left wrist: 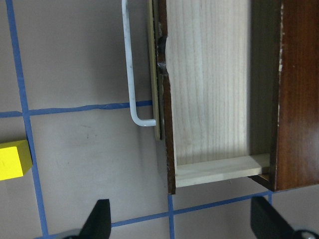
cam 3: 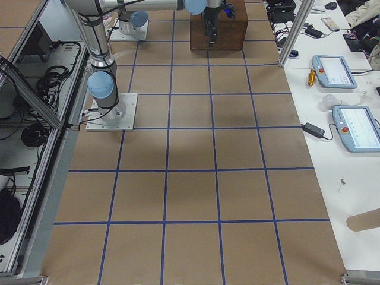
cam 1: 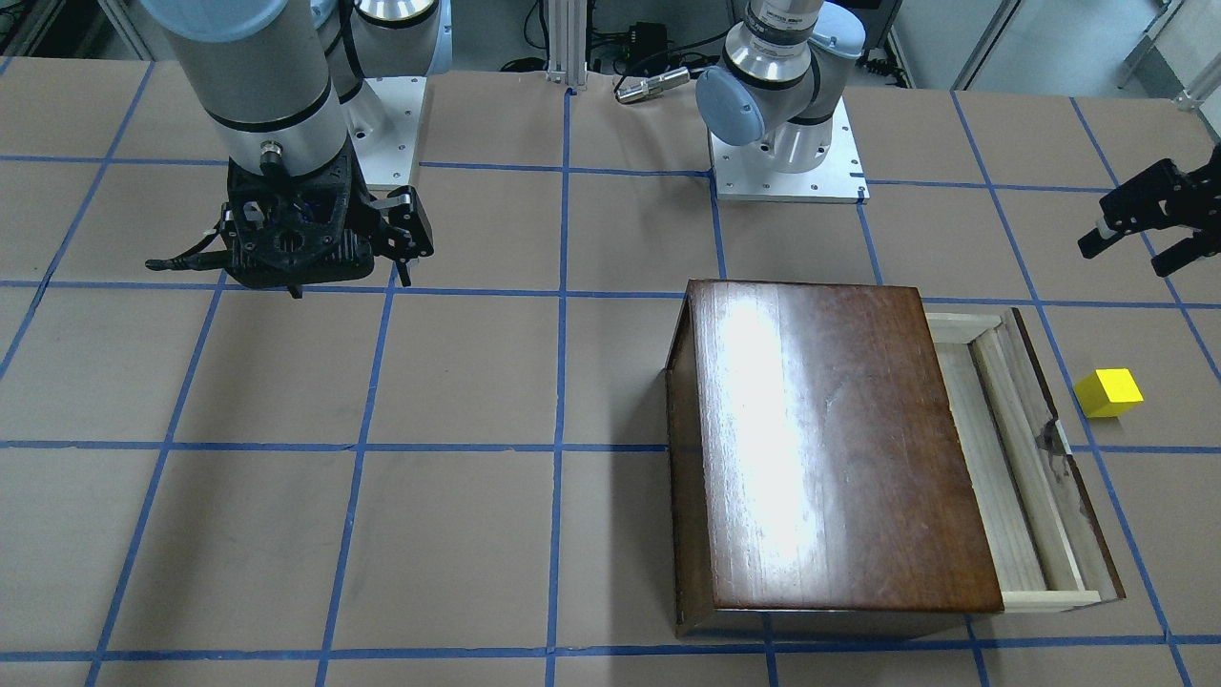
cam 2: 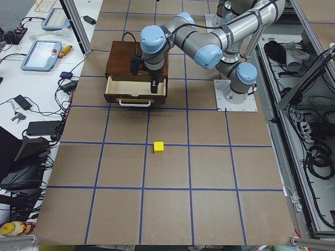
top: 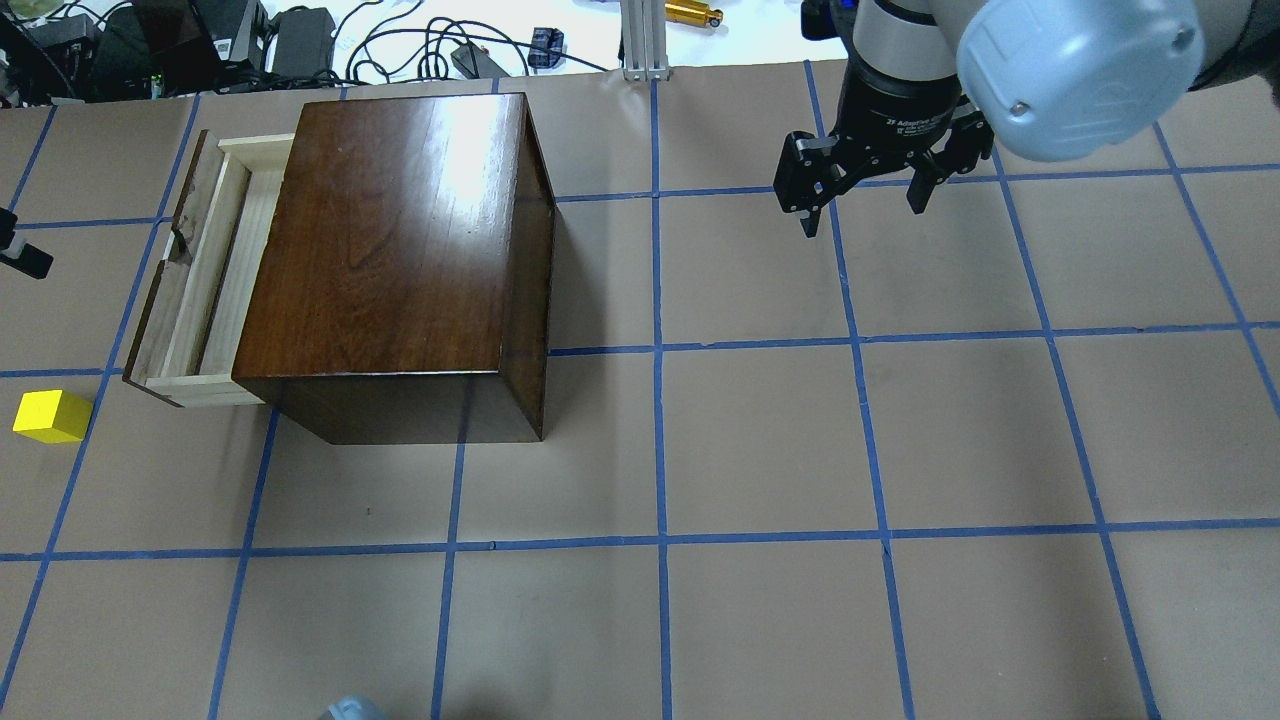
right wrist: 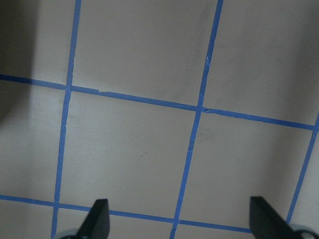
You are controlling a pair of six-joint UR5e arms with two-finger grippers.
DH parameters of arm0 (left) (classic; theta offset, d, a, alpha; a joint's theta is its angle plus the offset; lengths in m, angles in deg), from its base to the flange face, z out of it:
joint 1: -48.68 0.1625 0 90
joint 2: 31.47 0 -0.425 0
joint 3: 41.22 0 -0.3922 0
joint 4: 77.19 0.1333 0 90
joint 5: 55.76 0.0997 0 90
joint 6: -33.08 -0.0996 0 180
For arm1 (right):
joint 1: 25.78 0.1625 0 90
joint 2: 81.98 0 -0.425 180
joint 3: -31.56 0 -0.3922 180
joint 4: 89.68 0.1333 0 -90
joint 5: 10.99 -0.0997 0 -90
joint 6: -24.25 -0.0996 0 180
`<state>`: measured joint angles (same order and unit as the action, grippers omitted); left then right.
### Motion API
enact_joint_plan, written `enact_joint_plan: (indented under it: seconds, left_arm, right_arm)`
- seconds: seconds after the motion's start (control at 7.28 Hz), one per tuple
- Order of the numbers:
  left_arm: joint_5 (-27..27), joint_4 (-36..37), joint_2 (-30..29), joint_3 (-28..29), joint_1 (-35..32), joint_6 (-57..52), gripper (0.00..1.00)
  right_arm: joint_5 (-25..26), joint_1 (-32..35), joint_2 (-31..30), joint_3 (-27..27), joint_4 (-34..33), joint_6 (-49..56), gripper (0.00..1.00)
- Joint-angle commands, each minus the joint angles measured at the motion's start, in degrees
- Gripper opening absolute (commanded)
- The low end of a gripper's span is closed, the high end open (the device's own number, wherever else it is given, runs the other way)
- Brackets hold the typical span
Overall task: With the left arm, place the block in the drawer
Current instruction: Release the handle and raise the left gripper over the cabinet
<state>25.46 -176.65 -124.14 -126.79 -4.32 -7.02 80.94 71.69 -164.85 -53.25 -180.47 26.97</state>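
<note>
Yellow block (cam 1: 1107, 392) near open drawer (cam 1: 1013, 458); left tool (cam 1: 1137, 248) spread.

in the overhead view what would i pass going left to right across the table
yellow block -> open drawer -> wooden box -> right gripper

Overhead and front cameras face each other across the table (top: 760, 440), sharing the drawer (top: 225, 270) (wrist views look closely down)
</note>
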Motion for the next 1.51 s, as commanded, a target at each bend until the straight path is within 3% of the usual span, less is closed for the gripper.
enact_joint_plan:
  seconds: [0.0,0.55,1.1,1.37]
  left_arm:
    - [2.1,-0.13,2.41,-0.38,-6.64,9.1,1.0]
    - [5.18,3.8,1.8,0.06,-22.72,31.86,1.0]
    - [5.27,6.81,0.92,-0.56,-34.17,40.68,1.0]
    - [5.79,8.04,0.48,-0.56,-35.86,41.06,1.0]
  right_arm:
    - [0.0,0.0,0.0,0.0,0.0,-0.08,1.0]
    - [0.0,0.0,0.0,0.0,0.0,0.0,1.0]
    - [0.0,0.0,0.0,0.0,0.0,0.0,1.0]
    - [0.0,0.0,0.0,0.0,0.0,0.0,1.0]
